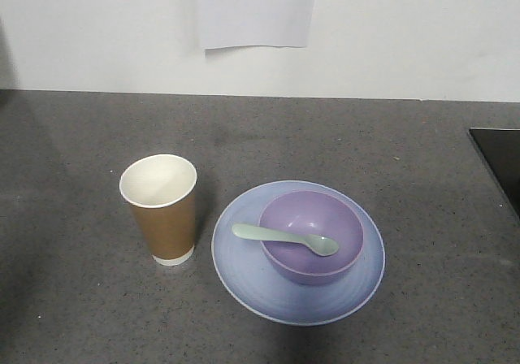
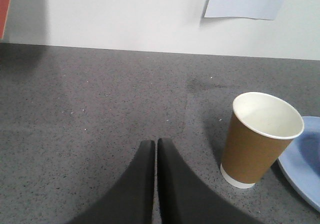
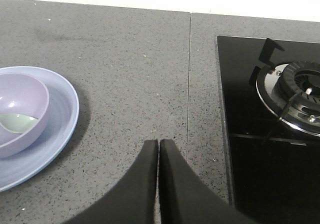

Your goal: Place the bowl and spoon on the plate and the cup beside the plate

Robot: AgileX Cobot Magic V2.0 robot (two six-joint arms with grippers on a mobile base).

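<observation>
The lavender bowl [image 1: 311,236] sits on the pale blue plate [image 1: 244,266], and the mint-green spoon [image 1: 284,238] lies across the bowl with its handle over the left rim. The brown paper cup [image 1: 160,210] stands upright just left of the plate. In the left wrist view my left gripper [image 2: 156,143] is shut and empty over bare counter, left of the cup [image 2: 261,139] and plate [image 2: 305,171]. In the right wrist view my right gripper [image 3: 158,143] is shut and empty, right of the plate [image 3: 57,129], bowl [image 3: 22,111] and spoon [image 3: 17,121]. Neither gripper shows in the front view.
The grey speckled counter [image 1: 390,145] runs back to a white wall carrying a paper sheet [image 1: 256,10]. A black glass hob [image 3: 270,149] with a gas burner [image 3: 300,91] lies on the right, and its corner [image 1: 500,161] shows at the front view's right edge.
</observation>
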